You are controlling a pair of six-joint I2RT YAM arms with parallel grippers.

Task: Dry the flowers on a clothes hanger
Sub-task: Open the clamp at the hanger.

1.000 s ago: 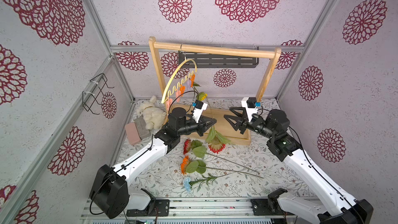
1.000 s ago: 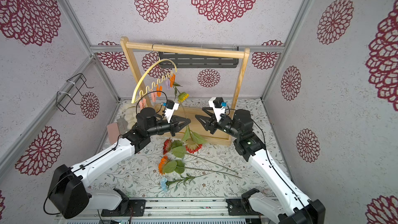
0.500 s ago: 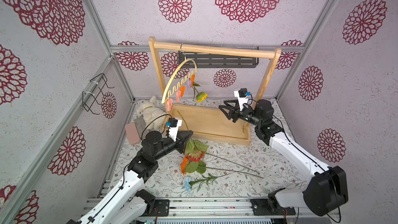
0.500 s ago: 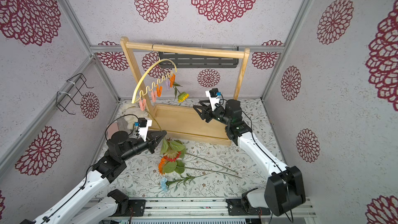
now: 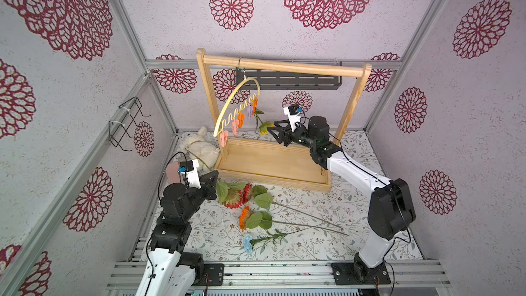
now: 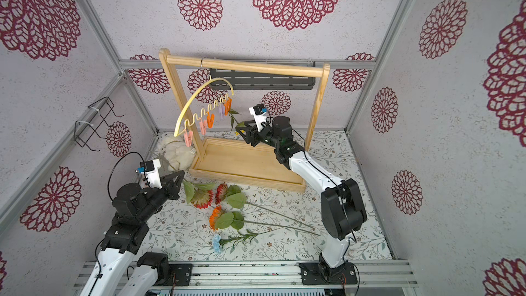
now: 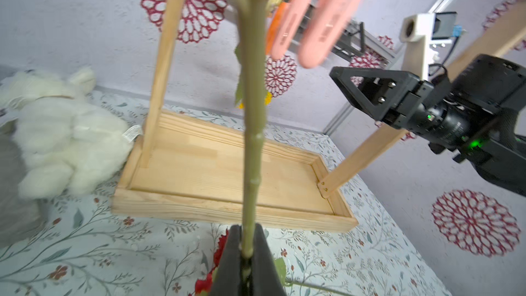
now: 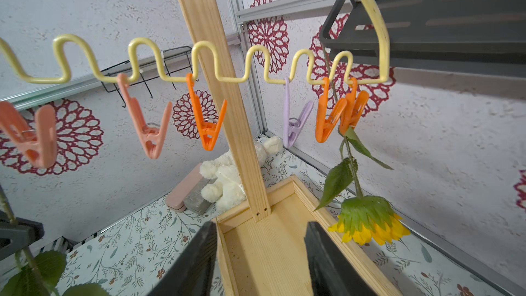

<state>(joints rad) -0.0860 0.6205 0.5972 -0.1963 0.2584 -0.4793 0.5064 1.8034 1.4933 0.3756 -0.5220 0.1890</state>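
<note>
— Where did things stand?
— My left gripper was clamped on the thin green stem of a red artificial flower, toward the left edge of the floral-patterned table surface. My right gripper had its jaws apart and empty, just beside the yellow flower hanging from an orange clothespin on the pale yellow arc-shaped clothes hanger.
— What worried you?
— The hanger hung tilted from the wooden rack, so a push could swing it. My right fingers could knock the yellow bloom loose, and the stem might pivot in my grip.
— Any writing?
— Only a tag on the white plush toy, too small to read
</note>
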